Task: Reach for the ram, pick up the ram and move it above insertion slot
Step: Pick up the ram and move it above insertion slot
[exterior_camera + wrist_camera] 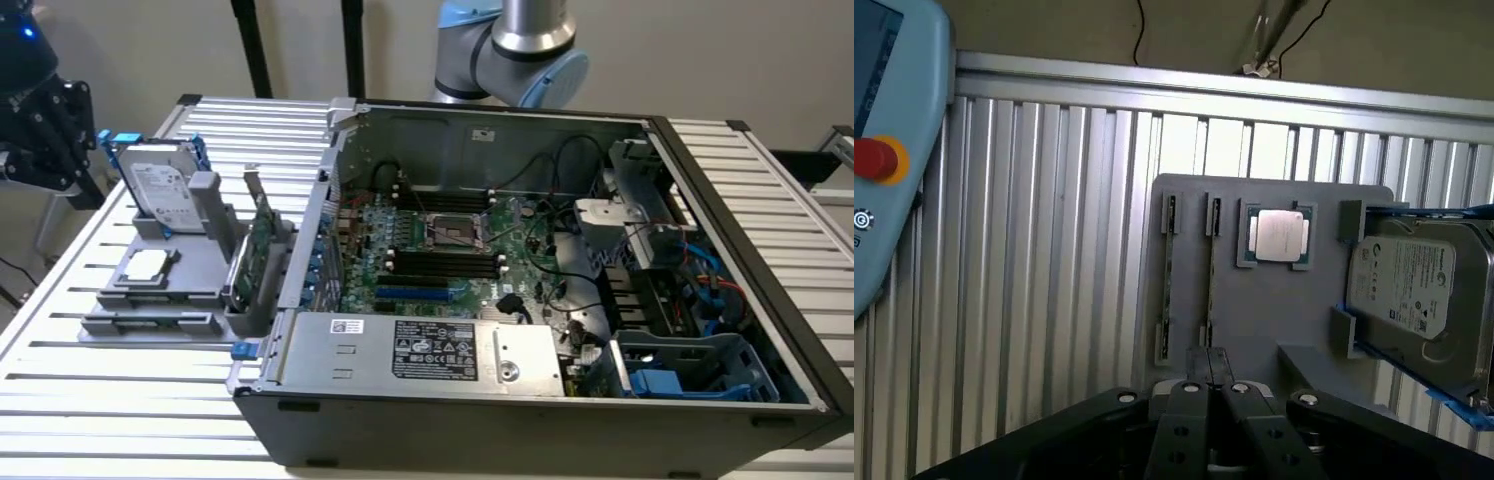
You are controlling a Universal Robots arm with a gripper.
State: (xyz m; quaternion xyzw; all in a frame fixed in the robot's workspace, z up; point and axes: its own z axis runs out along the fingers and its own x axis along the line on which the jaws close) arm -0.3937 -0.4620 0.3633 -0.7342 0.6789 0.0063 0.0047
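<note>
My gripper is shut with nothing between its fingers, hovering high over the grey parts holder. A thin dark stick that I take for the ram stands on edge in the holder's slot beside the CPU, straight out from my fingertips. In the exterior view the gripper hangs at the far left, above and left of the holder. The open computer case shows the motherboard's black memory slots.
A silver hard drive with blue rails stands at the holder's far end, and a green expansion card stands between holder and case. A teach pendant with a red button lies on the ribbed metal table. Cables and drive cages fill the case's right side.
</note>
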